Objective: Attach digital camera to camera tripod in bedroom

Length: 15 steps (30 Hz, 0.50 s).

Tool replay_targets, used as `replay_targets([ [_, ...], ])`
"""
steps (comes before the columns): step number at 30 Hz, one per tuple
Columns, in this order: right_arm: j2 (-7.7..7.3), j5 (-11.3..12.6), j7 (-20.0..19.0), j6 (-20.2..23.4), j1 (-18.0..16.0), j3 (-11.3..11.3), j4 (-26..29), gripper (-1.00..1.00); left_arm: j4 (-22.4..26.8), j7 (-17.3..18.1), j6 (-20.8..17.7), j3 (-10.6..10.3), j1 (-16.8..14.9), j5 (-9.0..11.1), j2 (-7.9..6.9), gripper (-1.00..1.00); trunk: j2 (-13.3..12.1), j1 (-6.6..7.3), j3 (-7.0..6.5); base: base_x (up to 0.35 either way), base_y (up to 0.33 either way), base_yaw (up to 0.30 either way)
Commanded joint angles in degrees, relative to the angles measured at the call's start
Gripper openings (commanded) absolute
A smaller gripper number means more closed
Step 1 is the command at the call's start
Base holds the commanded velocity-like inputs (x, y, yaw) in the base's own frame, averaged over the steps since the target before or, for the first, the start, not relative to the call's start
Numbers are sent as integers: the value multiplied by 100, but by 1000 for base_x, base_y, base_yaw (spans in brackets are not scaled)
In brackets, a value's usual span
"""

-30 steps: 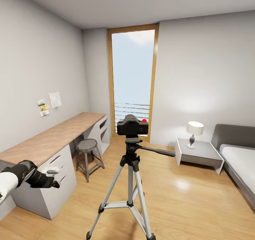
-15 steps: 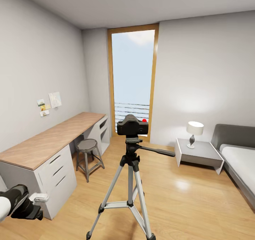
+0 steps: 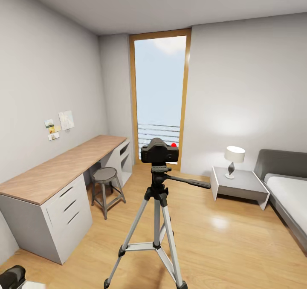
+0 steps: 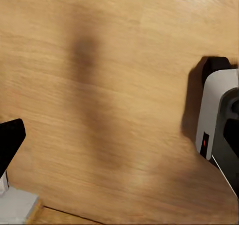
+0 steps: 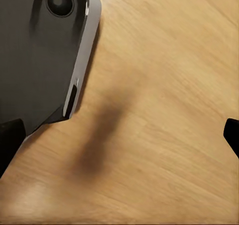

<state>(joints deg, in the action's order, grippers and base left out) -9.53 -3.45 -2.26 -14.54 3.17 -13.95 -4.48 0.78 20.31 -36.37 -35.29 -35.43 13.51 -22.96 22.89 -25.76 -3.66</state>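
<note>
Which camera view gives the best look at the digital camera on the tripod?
The head view: the digital camera sits on top of the camera tripod in mid-room, whole and unobstructed, its red button showing. The left and right wrist views look down at the wood floor and robot-base parts, with nothing of the camera.

Surface finishes, bedroom.
We noted the digital camera (image 3: 159, 151) as matt black, the camera tripod (image 3: 156, 233) legs as brushed silver metal, the floor (image 3: 230, 246) as glossy wood planks, and the desk (image 3: 59, 169) top as matt wood.
</note>
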Motion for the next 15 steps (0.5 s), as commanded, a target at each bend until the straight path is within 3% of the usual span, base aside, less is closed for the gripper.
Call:
replay_targets([
  [1,5,-33,5,-15,4,15,-9,100,10,10,-28,-48,129,52,50,100,3,-2,-1,0,0,0],
  [5,33,-1,41,17,17,78,-8,100,9,-1,-23,-48,628,54,267,100,3,-2,-1,0,0,0],
  [8,63,125,58,28,21,247,-7,100,9,-7,-17,-48,972,54,492,100,3,-2,-1,0,0,0],
  [13,106,532,140,99,24,806,-3,100,13,-207,-5,-43,1505,60,907,100,3,-2,-1,0,0,0],
  [15,116,741,194,291,25,1199,-2,100,15,-574,7,-39,1842,81,1103,100,3,-2,-1,0,0,0],
])
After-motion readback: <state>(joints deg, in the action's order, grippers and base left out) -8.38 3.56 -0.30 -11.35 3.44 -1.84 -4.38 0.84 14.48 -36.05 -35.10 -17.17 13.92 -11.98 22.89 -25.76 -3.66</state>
